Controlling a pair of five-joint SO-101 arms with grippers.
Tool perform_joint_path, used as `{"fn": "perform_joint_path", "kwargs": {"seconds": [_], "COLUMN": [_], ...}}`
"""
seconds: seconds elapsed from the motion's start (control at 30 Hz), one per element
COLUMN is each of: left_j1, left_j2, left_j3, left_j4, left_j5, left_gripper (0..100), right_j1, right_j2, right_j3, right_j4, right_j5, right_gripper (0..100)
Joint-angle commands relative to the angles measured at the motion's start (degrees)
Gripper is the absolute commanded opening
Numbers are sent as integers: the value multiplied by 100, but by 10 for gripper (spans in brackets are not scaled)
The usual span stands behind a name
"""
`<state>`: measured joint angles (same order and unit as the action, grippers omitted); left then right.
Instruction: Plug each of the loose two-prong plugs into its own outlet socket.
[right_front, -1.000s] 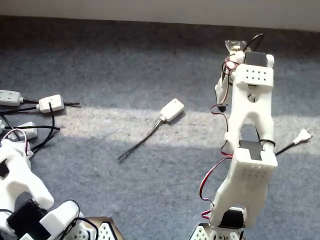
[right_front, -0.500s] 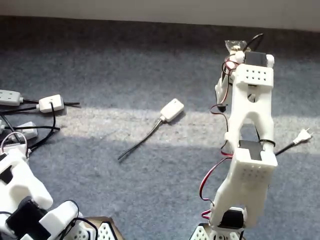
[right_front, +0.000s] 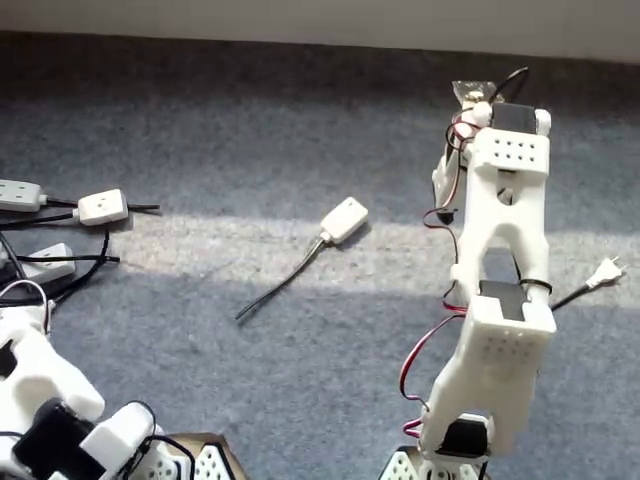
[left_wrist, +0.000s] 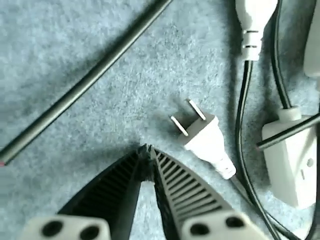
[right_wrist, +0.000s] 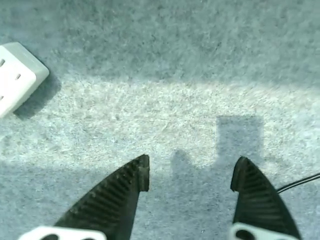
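Left gripper (left_wrist: 146, 155): jaws closed tip to tip, holding nothing, low over the grey carpet (left_wrist: 75, 40). A loose white two-prong plug (left_wrist: 202, 137) lies flat just beside the tips without touching them, with a white outlet socket (left_wrist: 287, 160) and a black cable (left_wrist: 90, 80) near it. Right gripper (right_wrist: 192, 175): jaws wide apart and empty above the carpet, with a second outlet socket (right_wrist: 15, 75) lying off to one side. In the high view that socket sits mid-carpet on its black cord (right_front: 285, 280), between the right arm (right_front: 500, 250) and the left arm (right_front: 40, 390), and a second plug (right_front: 607, 270) lies on the right arm's outer side.
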<state>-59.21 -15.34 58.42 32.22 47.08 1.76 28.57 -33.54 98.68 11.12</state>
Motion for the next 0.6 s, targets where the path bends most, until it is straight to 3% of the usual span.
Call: {"fn": "perform_joint_path", "kwargs": {"seconds": [0.0, 0.1, 0.3, 0.47, 0.57], "left_j1": [338, 409, 277, -207, -611], "left_j2": [-75, -75, -75, -40, 31], "left_j3": [-251, -708, -1807, -3037, -3512], "left_j4": [88, 97, 237, 1196, 1143], "left_j5": [-308, -343, -1275, -2277, -2822], "left_gripper": [93, 216, 395, 402, 388], "right_j1": [127, 242, 233, 189, 189], "right_j2": [-338, -365, -347, -347, -347], "right_j3": [-13, 251, 611, 585, 611], "right_j4": [233, 233, 215, 207, 207], "right_j5": [62, 62, 70, 70, 70], "right_gripper": [267, 267, 267, 267, 267]}}
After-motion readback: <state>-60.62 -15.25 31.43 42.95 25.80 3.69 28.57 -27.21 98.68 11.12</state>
